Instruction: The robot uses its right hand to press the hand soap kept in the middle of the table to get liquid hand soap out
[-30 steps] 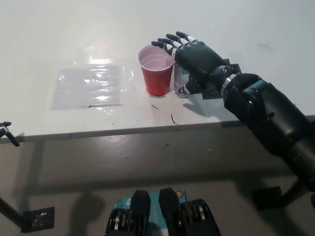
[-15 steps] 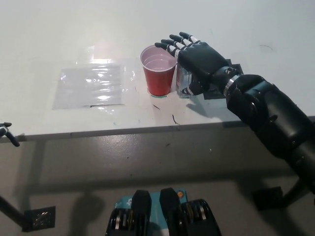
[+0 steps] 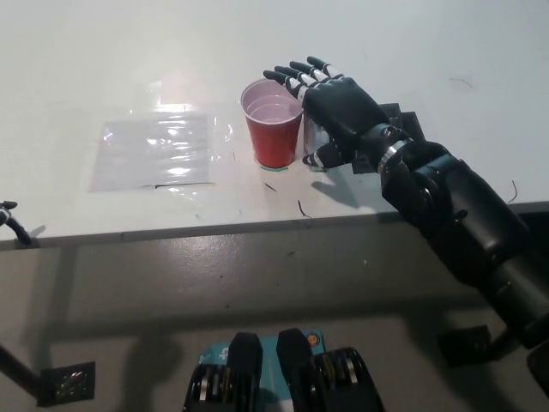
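The black right hand (image 3: 336,107) lies palm-down over the clear hand soap bottle (image 3: 314,140), its fingers spread and reaching toward eleven o'clock past the rim of the red plastic cup (image 3: 274,123). The bottle stands mid-table, just at the cup's three o'clock side, mostly hidden beneath the palm. A clear plastic sheet (image 3: 158,151) lies at the cup's nine o'clock on the white table (image 3: 103,60); only a sliver of the left hand (image 3: 10,218) shows at the picture's left edge, and I cannot tell its finger state.

Cup (image 3: 274,129) right of plastic sheet (image 3: 159,150), on table (image 3: 103,60).
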You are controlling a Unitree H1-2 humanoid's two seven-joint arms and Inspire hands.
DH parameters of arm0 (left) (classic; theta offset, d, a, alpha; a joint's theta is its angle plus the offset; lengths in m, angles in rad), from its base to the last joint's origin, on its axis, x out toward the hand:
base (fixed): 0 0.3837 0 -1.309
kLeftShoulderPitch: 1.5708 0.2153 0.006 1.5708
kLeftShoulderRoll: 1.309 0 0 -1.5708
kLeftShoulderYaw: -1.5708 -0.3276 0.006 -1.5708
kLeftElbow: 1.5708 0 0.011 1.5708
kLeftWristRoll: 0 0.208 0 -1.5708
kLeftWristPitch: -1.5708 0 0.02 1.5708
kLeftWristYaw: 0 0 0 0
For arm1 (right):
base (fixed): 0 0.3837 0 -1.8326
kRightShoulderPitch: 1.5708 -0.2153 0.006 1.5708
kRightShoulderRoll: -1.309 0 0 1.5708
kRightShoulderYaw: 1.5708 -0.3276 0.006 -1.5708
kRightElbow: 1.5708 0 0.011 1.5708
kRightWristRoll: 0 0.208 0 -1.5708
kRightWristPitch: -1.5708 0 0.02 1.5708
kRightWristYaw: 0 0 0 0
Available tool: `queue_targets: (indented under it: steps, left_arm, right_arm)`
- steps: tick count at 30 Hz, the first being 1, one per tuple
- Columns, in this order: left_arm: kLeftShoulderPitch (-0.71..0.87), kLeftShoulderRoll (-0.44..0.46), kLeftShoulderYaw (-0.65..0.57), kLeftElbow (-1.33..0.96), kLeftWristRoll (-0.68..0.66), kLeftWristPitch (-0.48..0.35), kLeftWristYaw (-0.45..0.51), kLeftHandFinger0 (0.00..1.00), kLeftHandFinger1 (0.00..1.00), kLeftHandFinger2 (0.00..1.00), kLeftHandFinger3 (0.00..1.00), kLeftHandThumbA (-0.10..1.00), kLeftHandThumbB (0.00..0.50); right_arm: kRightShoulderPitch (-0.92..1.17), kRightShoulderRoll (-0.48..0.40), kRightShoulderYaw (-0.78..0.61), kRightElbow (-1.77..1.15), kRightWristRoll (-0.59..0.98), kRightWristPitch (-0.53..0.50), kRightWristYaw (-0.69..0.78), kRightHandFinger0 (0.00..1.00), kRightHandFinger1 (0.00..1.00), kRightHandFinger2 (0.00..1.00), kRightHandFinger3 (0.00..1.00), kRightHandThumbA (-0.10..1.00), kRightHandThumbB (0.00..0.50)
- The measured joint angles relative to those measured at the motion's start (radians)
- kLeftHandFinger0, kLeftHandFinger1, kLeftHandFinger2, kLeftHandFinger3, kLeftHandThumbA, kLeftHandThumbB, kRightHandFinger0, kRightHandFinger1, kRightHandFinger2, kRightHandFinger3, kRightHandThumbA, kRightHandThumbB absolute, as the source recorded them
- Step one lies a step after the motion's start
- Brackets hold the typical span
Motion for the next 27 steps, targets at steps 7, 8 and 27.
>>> queue_targets:
  steps: [7,8,27]
  left_arm:
    - [-0.006,0.0,0.0,0.0,-0.001,0.0,0.0,1.0,1.0,0.99,0.81,1.0,0.17]
    - [-0.006,0.0,0.0,0.0,-0.001,0.0,0.0,1.0,1.0,0.99,0.81,1.0,0.172]
    - [-0.01,0.007,-0.001,0.0,-0.003,0.0,0.0,1.0,1.0,0.99,0.82,1.0,0.155]
  right_arm:
    - [0.003,0.001,0.005,0.007,-0.007,-0.001,-0.018,1.0,1.0,1.0,1.0,1.0,0.464]
    - [0.003,0.001,0.006,0.008,-0.008,-0.001,-0.02,1.0,1.0,1.0,1.0,1.0,0.467]
    - [0.007,0.003,0.016,0.022,-0.017,0.0,-0.051,1.0,1.0,1.0,1.0,1.0,0.444]
